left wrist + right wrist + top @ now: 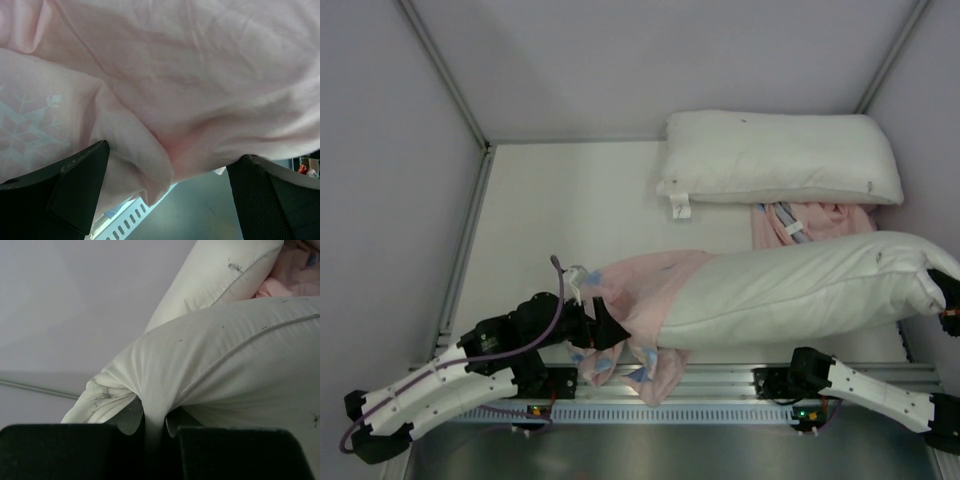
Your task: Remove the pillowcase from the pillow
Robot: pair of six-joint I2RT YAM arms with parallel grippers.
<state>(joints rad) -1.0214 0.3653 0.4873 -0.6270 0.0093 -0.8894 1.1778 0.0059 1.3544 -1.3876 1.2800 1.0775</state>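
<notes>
My left claw point(603, 327) gapes wide at the pillowcase point(642, 288) on the near left; my right claw point(150, 432) pinches the pillow point(800, 290) at its right end.

white arms point(430, 395) — black joints point(510, 335), purple cable point(558, 300)

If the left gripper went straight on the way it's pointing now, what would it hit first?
The pillowcase: its bunched pink fabric fills the view right ahead of the open left gripper, seemingly very close.

Robot lab enclosure: plain grey walls point(620, 60), aluminium frame rail point(720, 380).
</notes>
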